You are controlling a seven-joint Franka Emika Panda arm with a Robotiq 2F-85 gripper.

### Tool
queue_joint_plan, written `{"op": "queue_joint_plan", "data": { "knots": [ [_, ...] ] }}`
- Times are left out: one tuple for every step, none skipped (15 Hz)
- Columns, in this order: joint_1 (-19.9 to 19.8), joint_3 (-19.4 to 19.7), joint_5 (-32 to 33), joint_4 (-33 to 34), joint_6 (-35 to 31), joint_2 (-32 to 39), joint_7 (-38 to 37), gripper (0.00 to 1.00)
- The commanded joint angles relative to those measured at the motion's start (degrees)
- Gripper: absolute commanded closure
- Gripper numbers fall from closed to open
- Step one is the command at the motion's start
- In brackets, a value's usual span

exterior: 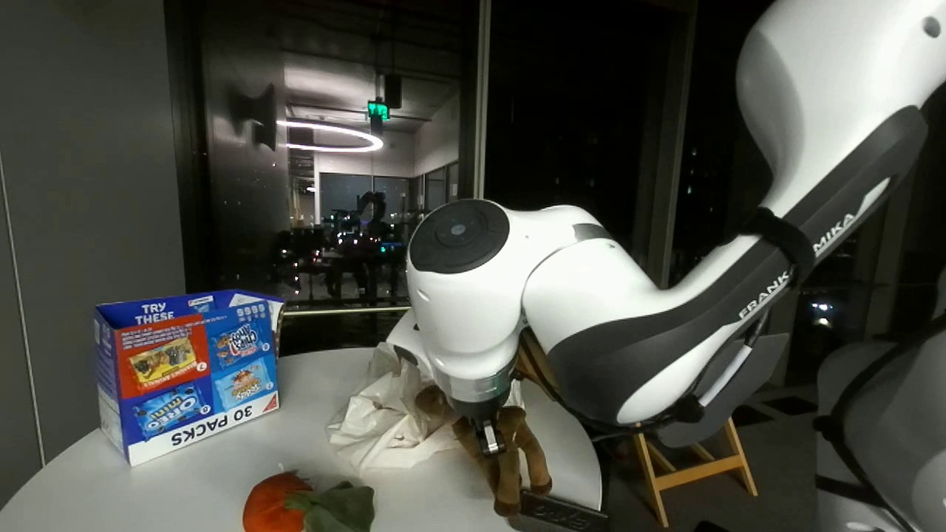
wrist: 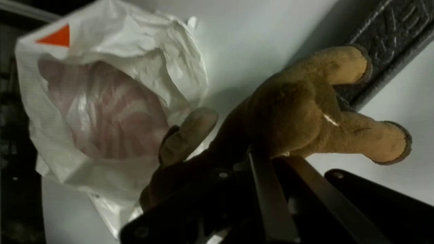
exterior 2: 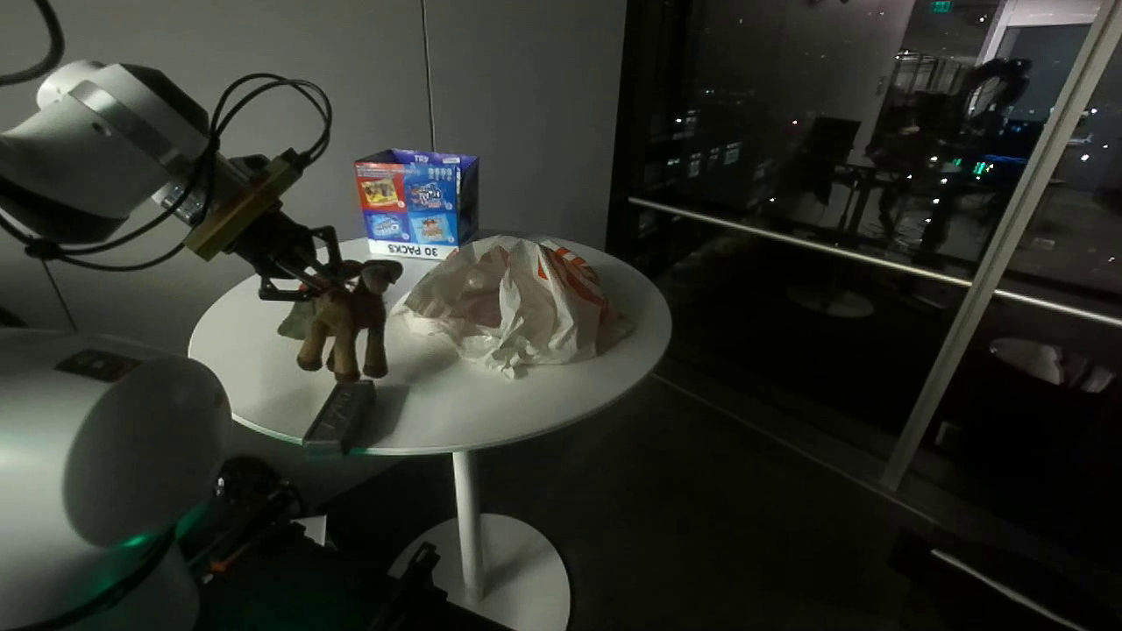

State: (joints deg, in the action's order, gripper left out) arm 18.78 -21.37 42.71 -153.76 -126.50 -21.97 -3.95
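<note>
A brown stuffed animal with darker-tipped legs is held roughly upright over the near part of the round table. My gripper reaches down to its back, fingers pinched together on the fabric. From the wrist view, the fingertips of the gripper press into the toy's dark body, and the exact pinch is in shadow. Its head is beside the crumpled white plastic bag, whose mouth shows a reddish inside. The toy's feet are close to a dark lettered block; whether they bear on the table, I cannot tell.
A blue and red snack box stands across the white round table. An orange plush thing with a green leafy part lies at the table's front in an exterior view. Dark windows and a rail are beyond.
</note>
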Motion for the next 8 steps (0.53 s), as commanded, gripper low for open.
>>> {"op": "queue_joint_plan", "data": {
  "knots": [
    [-3.1, 0.5, 0.9, 1.5, 6.6, 1.8, -4.9, 0.93],
    [-3.9, 0.7, 1.2, 2.4, 7.9, 3.6, -5.6, 0.93],
    [-4.8, 0.7, 3.0, 3.2, 8.4, 4.9, -6.4, 0.93],
    [-5.5, 0.7, 4.3, 4.3, 9.0, 6.3, -8.2, 0.94],
    [-6.0, 0.8, 6.1, 5.2, 9.4, 7.4, -8.9, 0.94],
    [-6.4, 0.8, 8.2, 6.8, 10.1, 9.0, -10.0, 0.93],
    [-6.7, 1.0, 10.0, 8.3, 10.8, 10.4, -10.6, 0.93],
    [-6.9, 1.4, 11.7, 10.2, 11.7, 12.1, -10.9, 0.94]
  ]
}}
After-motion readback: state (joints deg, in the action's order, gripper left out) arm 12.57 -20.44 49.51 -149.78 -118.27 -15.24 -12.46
